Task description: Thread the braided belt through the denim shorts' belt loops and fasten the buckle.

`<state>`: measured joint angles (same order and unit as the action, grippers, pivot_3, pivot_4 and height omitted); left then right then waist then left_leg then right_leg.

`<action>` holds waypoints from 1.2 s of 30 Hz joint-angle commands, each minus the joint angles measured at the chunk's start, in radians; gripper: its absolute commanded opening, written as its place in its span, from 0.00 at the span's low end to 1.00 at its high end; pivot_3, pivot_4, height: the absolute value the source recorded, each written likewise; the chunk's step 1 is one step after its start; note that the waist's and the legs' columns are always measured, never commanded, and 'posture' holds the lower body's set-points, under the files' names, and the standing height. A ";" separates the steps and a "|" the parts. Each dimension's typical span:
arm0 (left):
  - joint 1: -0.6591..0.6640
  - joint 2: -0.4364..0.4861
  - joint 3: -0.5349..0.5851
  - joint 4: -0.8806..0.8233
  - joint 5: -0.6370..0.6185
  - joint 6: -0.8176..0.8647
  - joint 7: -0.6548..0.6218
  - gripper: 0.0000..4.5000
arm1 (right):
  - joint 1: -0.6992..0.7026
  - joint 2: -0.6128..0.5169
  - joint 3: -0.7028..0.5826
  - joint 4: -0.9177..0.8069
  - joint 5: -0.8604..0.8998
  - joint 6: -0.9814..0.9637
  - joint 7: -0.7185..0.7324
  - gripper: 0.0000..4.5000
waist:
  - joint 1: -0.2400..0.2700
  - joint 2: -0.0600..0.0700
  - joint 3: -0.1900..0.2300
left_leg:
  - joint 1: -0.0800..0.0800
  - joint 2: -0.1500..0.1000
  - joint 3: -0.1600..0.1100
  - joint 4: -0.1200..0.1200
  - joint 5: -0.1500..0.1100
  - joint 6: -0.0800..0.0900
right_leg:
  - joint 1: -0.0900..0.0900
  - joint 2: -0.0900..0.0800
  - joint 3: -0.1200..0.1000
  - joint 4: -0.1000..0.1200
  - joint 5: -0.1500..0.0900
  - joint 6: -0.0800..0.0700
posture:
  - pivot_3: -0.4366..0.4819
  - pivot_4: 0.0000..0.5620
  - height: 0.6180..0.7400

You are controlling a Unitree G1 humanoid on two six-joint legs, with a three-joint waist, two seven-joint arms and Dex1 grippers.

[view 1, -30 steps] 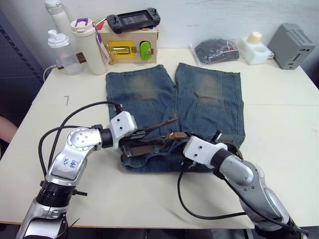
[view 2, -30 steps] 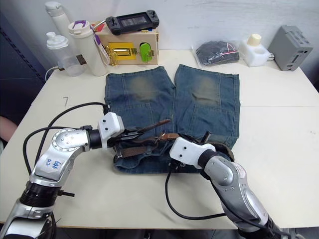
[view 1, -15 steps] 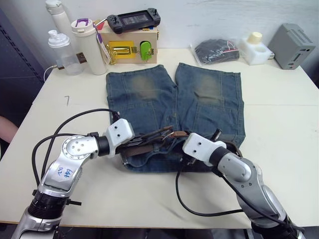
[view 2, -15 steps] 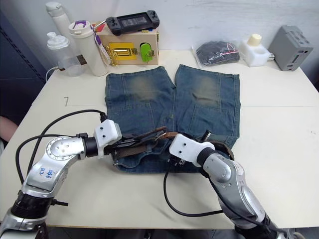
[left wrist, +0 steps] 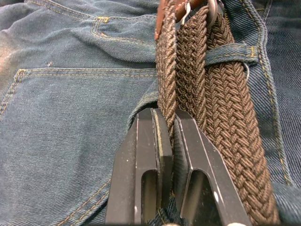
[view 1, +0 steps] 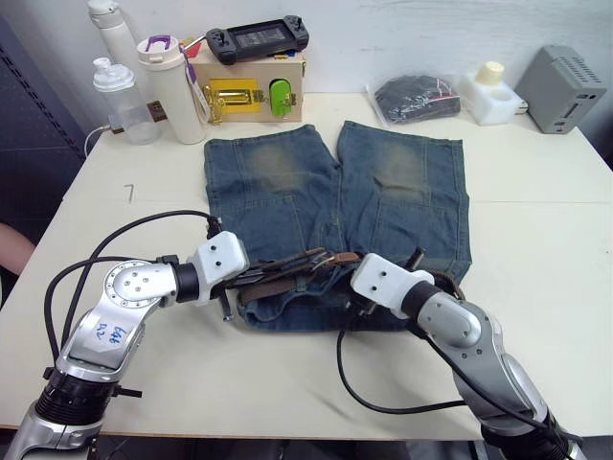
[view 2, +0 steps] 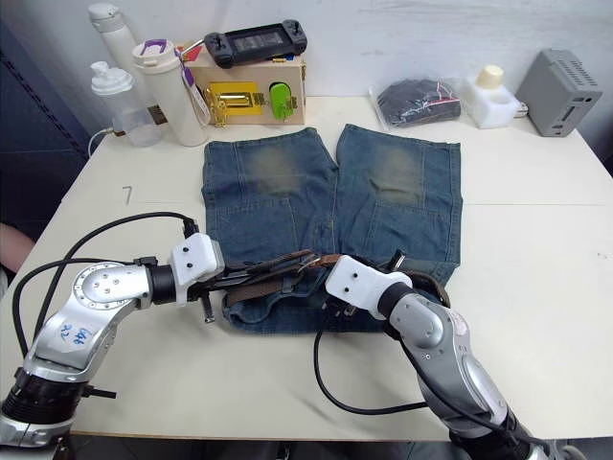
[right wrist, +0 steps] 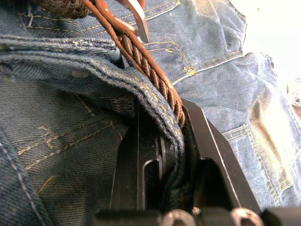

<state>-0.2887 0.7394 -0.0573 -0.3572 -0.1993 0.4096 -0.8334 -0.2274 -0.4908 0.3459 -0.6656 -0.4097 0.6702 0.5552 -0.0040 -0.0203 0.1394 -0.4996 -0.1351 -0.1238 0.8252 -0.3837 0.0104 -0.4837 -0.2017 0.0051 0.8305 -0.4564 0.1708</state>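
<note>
Shorts (view 1: 335, 192) lie flat on the bench (view 1: 536, 220), legs pointing away from the robot, waistband nearest it. Belt (left wrist: 197, 70) runs along the waistband, passing under one belt loop (left wrist: 230, 52); its leather tip and the buckle (left wrist: 186, 12) meet near the middle of the waistband. Left gripper (left wrist: 169, 125) has its fingers (left wrist: 153, 141) clamped on an edge-up length of the belt. Right gripper (right wrist: 174, 141) has its fingers (right wrist: 202, 136) pinching the folded waistband denim together with the belt.
</note>
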 commanded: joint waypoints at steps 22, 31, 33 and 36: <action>-0.057 0.084 -0.031 0.083 0.094 -0.172 -0.106 0.00 | -0.065 -0.017 -0.018 -0.011 0.019 -0.147 0.029 0.01 | -0.008 0.000 0.000 | -0.012 0.000 0.000 0.007 0.000 0.000 | -0.014 0.000 0.000 0.008 0.000 0.000 | 0.48 0.27 0.22; -0.150 0.068 -0.077 0.130 0.180 -0.315 -0.115 0.00 | -0.076 -0.011 -0.005 0.008 0.049 -0.149 0.081 0.01 | -0.023 0.000 0.000 | -0.013 -0.001 -0.001 0.009 0.000 0.000 | -0.014 -0.001 0.000 0.010 0.000 0.000 | 0.48 0.27 0.22; -0.167 0.056 -0.088 0.145 0.202 -0.344 -0.107 0.00 | -0.074 -0.009 -0.001 0.009 0.047 -0.150 0.083 0.01 | -0.024 0.000 0.000 | -0.013 -0.001 -0.001 0.010 0.000 0.000 | -0.015 -0.001 0.000 0.012 0.000 0.000 | 0.48 0.27 0.22; -0.180 0.043 -0.096 0.160 0.216 -0.365 -0.112 0.00 | -0.073 -0.004 0.003 0.009 0.045 -0.149 0.082 0.01 | -0.025 0.000 0.000 | -0.013 -0.002 -0.001 0.011 -0.001 0.000 | -0.016 -0.002 0.000 0.016 0.000 0.000 | 0.48 0.27 0.22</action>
<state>-0.4493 0.7956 -0.1395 -0.1794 0.0106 0.0762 -0.9512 -0.2910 -0.5087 0.3372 -0.6199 -0.3811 0.5479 0.6296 -0.0286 -0.0206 0.1391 -0.5129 -0.1369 -0.1248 0.8362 -0.3842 0.0100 -0.4997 -0.2037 0.0054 0.8461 -0.4564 0.1707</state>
